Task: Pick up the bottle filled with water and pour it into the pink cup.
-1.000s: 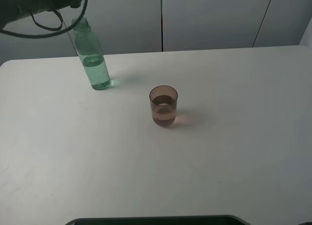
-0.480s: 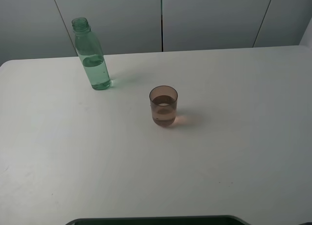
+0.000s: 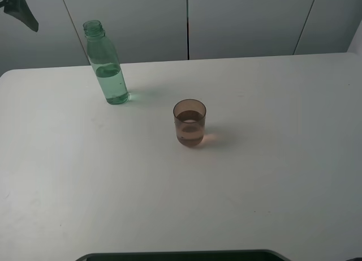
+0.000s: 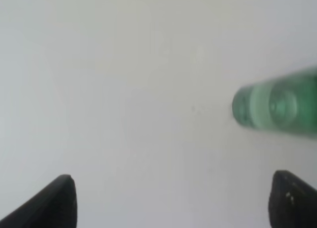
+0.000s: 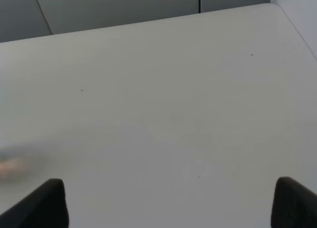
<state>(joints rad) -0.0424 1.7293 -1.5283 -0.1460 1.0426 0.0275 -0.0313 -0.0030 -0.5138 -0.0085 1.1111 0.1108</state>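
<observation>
Sitting under everything is the white table, taking up most of the high view. Toward its back left corner the bottle is standing upright, uncapped, partly full. Nearer the middle, well apart from it, the pink cup is holding some liquid. Both the left gripper and right gripper are hanging wide open, gripping nothing.
</observation>
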